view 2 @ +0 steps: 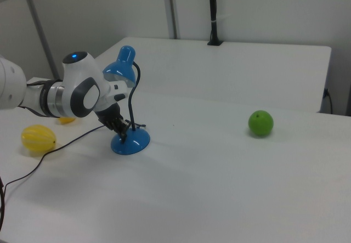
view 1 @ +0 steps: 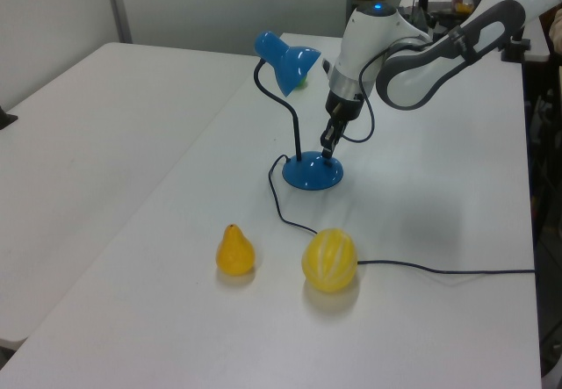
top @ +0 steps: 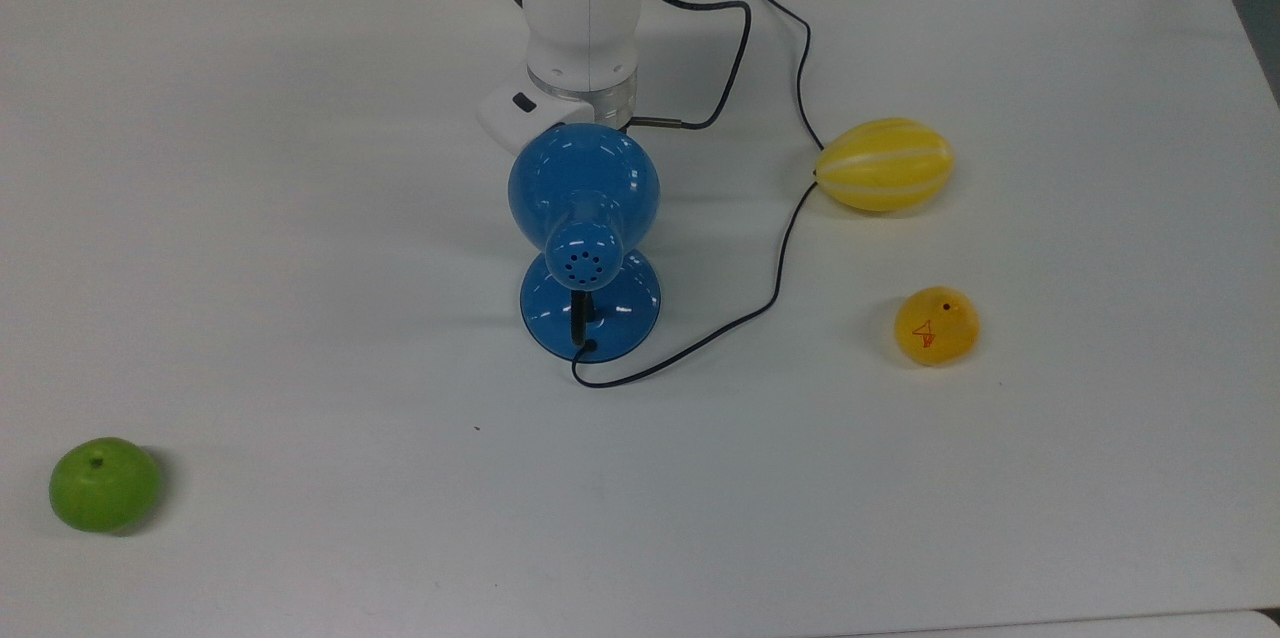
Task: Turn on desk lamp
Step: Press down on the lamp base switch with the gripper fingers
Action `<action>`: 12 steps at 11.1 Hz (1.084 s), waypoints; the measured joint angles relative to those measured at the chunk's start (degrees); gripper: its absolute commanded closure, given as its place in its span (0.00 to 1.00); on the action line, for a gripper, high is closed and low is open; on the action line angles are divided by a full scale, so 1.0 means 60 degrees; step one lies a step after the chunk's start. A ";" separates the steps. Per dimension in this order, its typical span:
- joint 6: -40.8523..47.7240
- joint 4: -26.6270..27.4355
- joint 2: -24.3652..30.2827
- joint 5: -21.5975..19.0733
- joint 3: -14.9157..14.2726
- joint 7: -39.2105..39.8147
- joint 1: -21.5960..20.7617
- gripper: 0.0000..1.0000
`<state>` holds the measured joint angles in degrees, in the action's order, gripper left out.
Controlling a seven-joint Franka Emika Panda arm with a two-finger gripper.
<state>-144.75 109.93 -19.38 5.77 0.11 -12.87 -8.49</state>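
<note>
The desk lamp (top: 585, 238) stands upright about the middle of the white bench (top: 300, 168), somewhat nearer the far edge in the top view, its blue dome shade bent over on the black neck above the round blue base, and its thin black cord (top: 770, 278) loops off the base toward the top view's right and runs on to the far edge. Going left to right across the top view: a green apple (top: 104, 483) lies near the near left corner, well apart from everything; then comes the lamp with the arm behind it; then a striped yellow melon (top: 884, 164) touching or just beside the cord; and a small yellow pear (top: 936, 325) nearer the right edge. In the left view the gripper (view 1: 327, 146) points down at the far rim of the base, its tip touching or just above it, close beside the neck; the right view shows it (view 2: 122, 129) at the same spot on the base. The fingers are together. No glow shows under the shade in any view, so the lamp looks unlit. My reading is that the approach is done and the tip sits where a switch on the base would be; the press itself, and the light coming on, are still left.
</note>
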 measured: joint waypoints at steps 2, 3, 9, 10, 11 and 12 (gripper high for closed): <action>0.0000 -0.0026 -0.0088 0.0000 0.0005 0.0000 0.0000 1.00; -0.0004 -0.0038 -0.0109 0.0000 0.0006 0.0000 0.0000 1.00; -0.0237 -0.0042 -0.0150 0.0000 0.0021 0.0000 -0.0001 1.00; -0.0237 -0.0043 -0.0151 0.0000 0.0021 0.0000 -0.0001 1.00; -0.0238 -0.0043 -0.0152 0.0000 0.0021 0.0000 -0.0001 1.00; -0.0238 -0.0043 -0.0152 0.0000 0.0021 0.0000 -0.0001 1.00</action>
<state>-146.18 109.67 -20.29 5.77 0.23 -12.87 -8.50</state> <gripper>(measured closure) 0.991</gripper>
